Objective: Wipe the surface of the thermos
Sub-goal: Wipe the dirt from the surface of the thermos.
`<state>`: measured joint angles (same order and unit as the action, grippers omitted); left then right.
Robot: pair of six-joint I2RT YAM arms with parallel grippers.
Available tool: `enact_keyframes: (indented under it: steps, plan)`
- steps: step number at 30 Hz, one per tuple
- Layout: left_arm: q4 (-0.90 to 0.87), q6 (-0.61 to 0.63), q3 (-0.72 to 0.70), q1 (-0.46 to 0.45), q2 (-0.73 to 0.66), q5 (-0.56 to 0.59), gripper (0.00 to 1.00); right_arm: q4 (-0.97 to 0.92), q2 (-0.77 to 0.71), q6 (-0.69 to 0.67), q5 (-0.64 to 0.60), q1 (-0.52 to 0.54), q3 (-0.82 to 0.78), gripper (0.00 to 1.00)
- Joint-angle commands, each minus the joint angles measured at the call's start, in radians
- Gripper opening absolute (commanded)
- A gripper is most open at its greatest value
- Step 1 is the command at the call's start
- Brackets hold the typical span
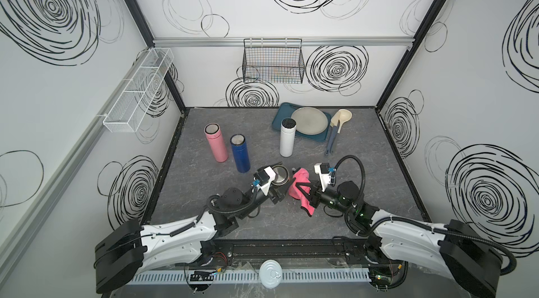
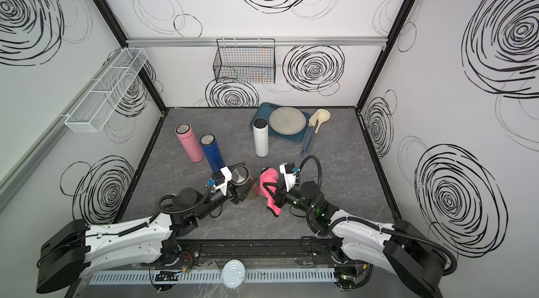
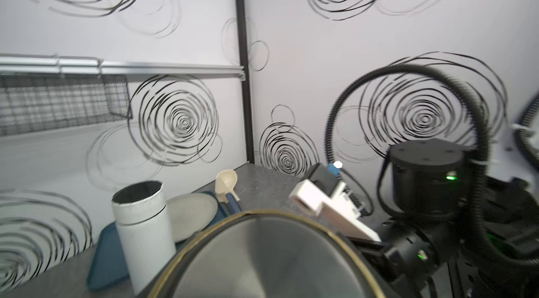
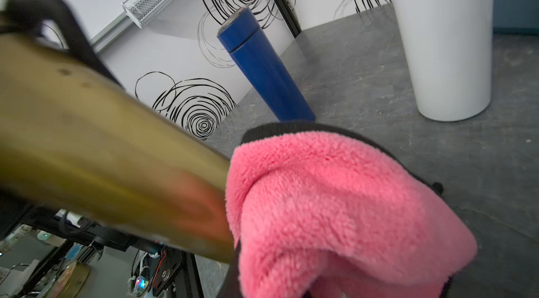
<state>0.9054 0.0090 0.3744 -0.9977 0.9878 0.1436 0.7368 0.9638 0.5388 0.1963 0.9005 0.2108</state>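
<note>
Right now the left gripper clamps the thermos tilted, steel end up; the right gripper pinches a cloth against its lower end.

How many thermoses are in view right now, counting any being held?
4: pink thermos and blue thermos standing at left, white thermos upright by the tray, gold thermos gripped in the left end effector. None seems hidden.
</note>
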Motion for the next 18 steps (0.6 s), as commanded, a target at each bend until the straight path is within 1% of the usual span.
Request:
enact_keyframes:
  steps: [1,2,4,8,12,15,18]
  plan:
    - [-0.104,-0.198,0.129,0.011,-0.036,0.127,0.00,-0.111,-0.115,-0.134,-0.183,0.134,0.119,0.00]
    - [-0.156,-0.221,0.156,0.011,-0.032,0.112,0.00,-0.132,-0.129,-0.163,-0.216,0.168,0.145,0.00]
    - [-0.195,-0.239,0.188,0.010,-0.023,0.070,0.00,-0.138,-0.135,-0.201,-0.237,0.211,0.180,0.00]
    - [-0.192,-0.262,0.198,0.006,-0.006,0.051,0.00,-0.107,-0.079,-0.197,-0.225,0.215,0.194,0.00]
    - [-0.215,-0.297,0.207,0.005,0.007,0.109,0.00,-0.043,0.010,-0.173,-0.238,0.217,0.139,0.00]
    - [-0.242,-0.310,0.225,0.005,0.014,0.124,0.00,0.012,0.076,-0.150,-0.278,0.222,0.074,0.00]
    - [-0.250,-0.343,0.232,0.007,0.020,0.147,0.00,0.031,0.094,-0.168,-0.301,0.246,0.060,0.00]
